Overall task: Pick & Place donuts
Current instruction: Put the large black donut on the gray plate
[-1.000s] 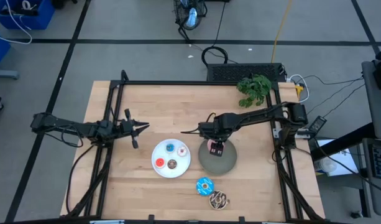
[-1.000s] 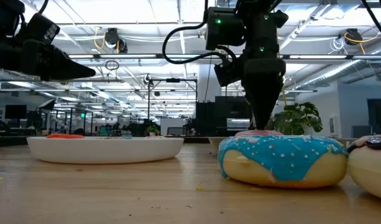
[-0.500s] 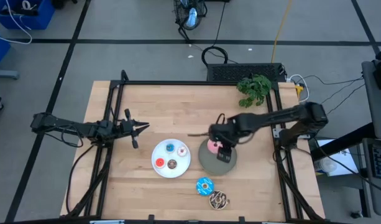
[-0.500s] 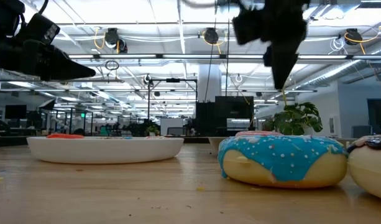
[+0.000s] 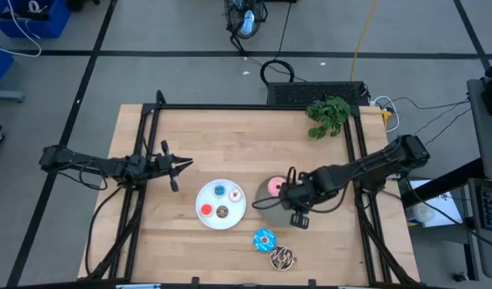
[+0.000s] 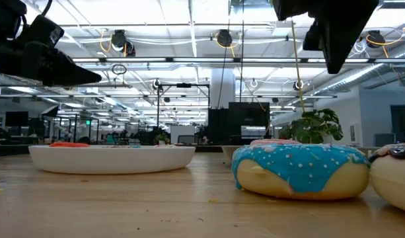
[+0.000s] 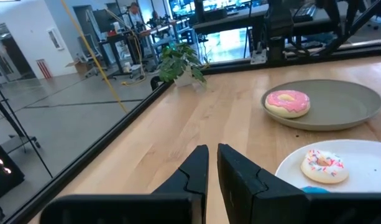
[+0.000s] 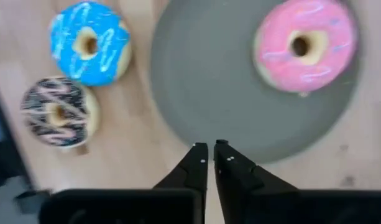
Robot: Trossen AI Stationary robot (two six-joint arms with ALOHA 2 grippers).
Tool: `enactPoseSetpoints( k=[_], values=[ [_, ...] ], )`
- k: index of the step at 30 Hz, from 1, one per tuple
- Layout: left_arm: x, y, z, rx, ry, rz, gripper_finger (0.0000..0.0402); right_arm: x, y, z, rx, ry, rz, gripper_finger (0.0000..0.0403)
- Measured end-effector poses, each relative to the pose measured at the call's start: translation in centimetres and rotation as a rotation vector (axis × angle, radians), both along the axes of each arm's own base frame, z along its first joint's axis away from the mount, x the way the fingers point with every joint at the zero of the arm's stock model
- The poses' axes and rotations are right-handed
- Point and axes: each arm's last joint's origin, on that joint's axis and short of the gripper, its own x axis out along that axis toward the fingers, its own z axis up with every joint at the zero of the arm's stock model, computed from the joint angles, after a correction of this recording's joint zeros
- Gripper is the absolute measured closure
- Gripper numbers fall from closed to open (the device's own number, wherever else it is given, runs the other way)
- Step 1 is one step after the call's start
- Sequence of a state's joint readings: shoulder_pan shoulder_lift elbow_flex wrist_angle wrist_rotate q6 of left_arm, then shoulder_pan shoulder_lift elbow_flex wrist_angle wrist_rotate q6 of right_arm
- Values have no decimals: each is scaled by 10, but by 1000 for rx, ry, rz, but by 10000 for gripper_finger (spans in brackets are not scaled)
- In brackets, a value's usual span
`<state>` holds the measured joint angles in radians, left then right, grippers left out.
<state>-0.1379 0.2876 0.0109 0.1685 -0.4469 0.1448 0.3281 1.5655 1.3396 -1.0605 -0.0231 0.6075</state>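
The pink donut [image 5: 273, 189] [image 8: 305, 46] lies flat on the grey plate [image 5: 282, 210]. A blue-iced donut [image 5: 264, 238] [image 6: 298, 169] and a chocolate sprinkled donut [image 5: 282, 257] [image 8: 58, 112] rest on the wood near the front edge. The white plate [image 5: 210, 196] carries tiny donuts: blue [image 5: 220, 190], pale pink [image 5: 235, 194], red [image 5: 205, 209] and brown [image 5: 222, 212]. My right gripper [image 5: 298, 217] [image 8: 210, 148] hangs shut and empty above the grey plate's near rim. My left gripper [image 5: 184, 164] [image 7: 212, 149] waits slightly open, left of the white plate.
A potted green plant [image 5: 327, 115] stands at the table's far right corner. A black frame rail [image 5: 254, 107] borders the far edge and both sides. Bare wood lies between the plates and the far rail.
My right gripper has let go of the pink donut, which stays lying on the grey plate. It has risen, moved toward the table's near edge and a little right, and shut with nothing between its fingers.
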Motion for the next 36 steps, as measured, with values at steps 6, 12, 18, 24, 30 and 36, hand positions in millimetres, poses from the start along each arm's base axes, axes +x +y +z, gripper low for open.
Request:
enactPoseSetpoints(
  k=[6,12,18,24,30,36],
  values=[
    [0,0,-2,10,28,-1,360,3,10,1,-34,-76,58,381],
    [-1,0,-4,12,46,-1,360,12,16,5,-148,-237,114,400],
    [-1,0,-7,-5,72,2,360,14,43,10,-130,-359,167,402],
    [-1,0,-6,-7,56,2,360,25,83,11,-105,-348,223,403],
    [-1,0,-6,9,64,7,360,36,120,2,-91,-160,237,403],
    [-1,0,-7,8,76,8,360,45,154,-8,-33,-75,312,403]
  ],
)
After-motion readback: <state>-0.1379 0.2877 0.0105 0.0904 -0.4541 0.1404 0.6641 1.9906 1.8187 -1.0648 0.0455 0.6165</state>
